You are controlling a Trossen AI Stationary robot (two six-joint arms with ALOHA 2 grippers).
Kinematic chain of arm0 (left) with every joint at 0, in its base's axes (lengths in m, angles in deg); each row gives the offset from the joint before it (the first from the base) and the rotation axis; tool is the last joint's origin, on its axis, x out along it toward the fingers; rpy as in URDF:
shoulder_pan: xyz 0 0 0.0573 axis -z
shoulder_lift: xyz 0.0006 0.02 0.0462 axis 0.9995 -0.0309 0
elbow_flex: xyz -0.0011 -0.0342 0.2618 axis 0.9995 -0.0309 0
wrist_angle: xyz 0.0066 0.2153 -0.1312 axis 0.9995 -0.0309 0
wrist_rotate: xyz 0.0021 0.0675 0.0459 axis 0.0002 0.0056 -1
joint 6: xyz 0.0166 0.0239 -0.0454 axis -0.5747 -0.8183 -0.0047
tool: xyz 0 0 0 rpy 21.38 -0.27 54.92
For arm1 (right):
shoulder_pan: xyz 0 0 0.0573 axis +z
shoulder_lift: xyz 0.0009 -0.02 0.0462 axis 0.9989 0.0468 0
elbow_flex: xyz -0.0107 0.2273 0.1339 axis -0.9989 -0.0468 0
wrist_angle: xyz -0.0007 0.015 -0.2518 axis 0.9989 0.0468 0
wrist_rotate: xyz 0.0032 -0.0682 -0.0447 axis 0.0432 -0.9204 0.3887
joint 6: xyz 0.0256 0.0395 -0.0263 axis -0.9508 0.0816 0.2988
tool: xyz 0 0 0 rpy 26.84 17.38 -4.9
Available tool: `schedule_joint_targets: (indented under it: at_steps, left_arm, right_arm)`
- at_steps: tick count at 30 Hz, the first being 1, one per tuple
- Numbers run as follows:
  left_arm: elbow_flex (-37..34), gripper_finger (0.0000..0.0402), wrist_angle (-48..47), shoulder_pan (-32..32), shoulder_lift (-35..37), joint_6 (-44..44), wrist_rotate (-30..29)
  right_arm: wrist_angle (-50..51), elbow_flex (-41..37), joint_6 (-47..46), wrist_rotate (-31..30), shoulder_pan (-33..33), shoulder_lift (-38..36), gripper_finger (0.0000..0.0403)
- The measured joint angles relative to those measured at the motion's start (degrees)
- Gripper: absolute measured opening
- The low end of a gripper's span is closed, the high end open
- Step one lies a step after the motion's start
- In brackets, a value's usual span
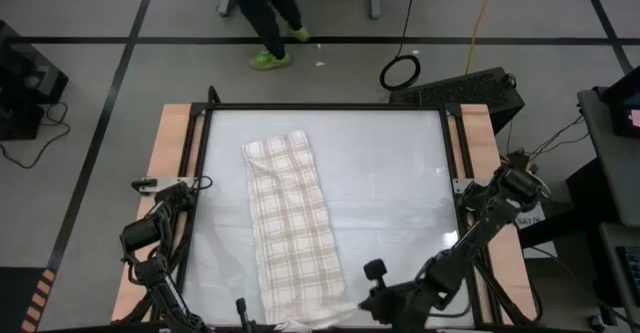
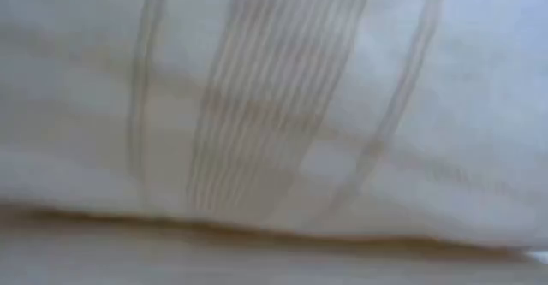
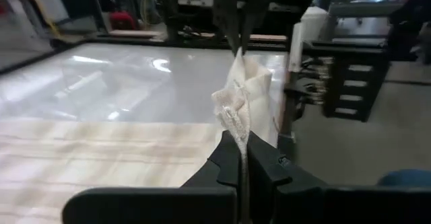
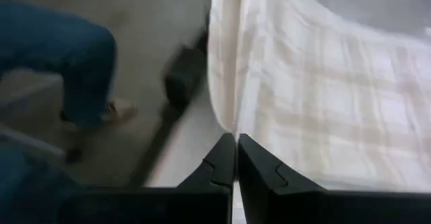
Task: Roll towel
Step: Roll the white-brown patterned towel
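The plaid towel (image 1: 290, 223) lies as a long folded strip on the white table top (image 1: 400, 183), running from the far middle to the near edge. Its near end (image 1: 310, 318) is raised off the table between both grippers. My left gripper (image 3: 242, 143) is shut on that end at the strip's left corner. My right gripper (image 4: 236, 143) is shut on it at the right corner and also shows in the left wrist view (image 3: 236, 29). In the low view the towel (image 2: 274, 114) fills the whole picture. My left gripper pinches a bunched bit of the towel's near end (image 3: 236, 116) between its two fingers, coming nearly level from the table's near left. The cloth stands up crumpled past the fingertips and runs on toward the other gripper; the rest of the strip lies on the table. My right gripper pinches the towel's near edge (image 4: 227, 116) between its two fingers, slanting down from the near right. The edge runs straight away from the fingertips and the cloth (image 4: 323, 83) spreads away from them toward the table.
A black frame (image 1: 320, 108) and wooden side strips (image 1: 170, 173) border the table. A person walks on the floor beyond the far edge (image 1: 265, 23); a leg in jeans (image 4: 60, 56) shows beside the table. A cable loop (image 1: 400, 70) and a black case (image 1: 460, 88) lie behind.
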Motion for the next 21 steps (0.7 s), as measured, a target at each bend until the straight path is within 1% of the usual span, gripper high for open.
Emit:
schedule_joint_targets:
  at_steps: [4,6,7,10,14,17,18,21]
  left_arm:
    - [-0.02,0.0008,-6.10,-0.32,-0.57,2.46,-8.06]
    - [-0.02,0.0008,-6.06,-1.21,-0.52,1.39,-13.14]
    - [-0.02,0.0008,-6.15,-1.91,-0.52,0.65,-14.63]
    - [-0.02,0.0008,-6.13,-5.04,-0.50,-2.75,-15.30]
    - [-0.02,0.0008,-6.11,-10.88,-0.50,-3.68,-15.44]
    - [-0.02,0.0008,-6.07,-14.80,0.29,-6.00,-15.44]
    - [0.02,0.0008,-5.72,-15.78,0.85,-7.36,-15.46]
    - [0.07,0.0008,-5.51,-17.85,3.10,-10.90,-15.46]
  right_arm:
    - [5.76,0.01,2.30,-0.77,-1.54,-2.15,0.0003]
    - [7.89,0.04,5.40,-0.62,-2.73,-4.41,0.0003]
    - [9.12,0.02,7.19,-0.56,-3.57,-5.73,0.0003]
    - [14.10,-0.09,12.63,-0.38,-5.89,-10.27,0.0003]
    - [21.57,-0.09,18.84,-0.31,-9.72,-18.18,0.0003]
    - [23.75,-0.09,21.98,0.09,-13.43,-23.83,0.0003]
    - [23.91,-0.09,23.02,0.70,-14.52,-25.71,0.0003]
    - [23.93,-0.09,24.89,6.24,-17.22,-29.90,0.0003]
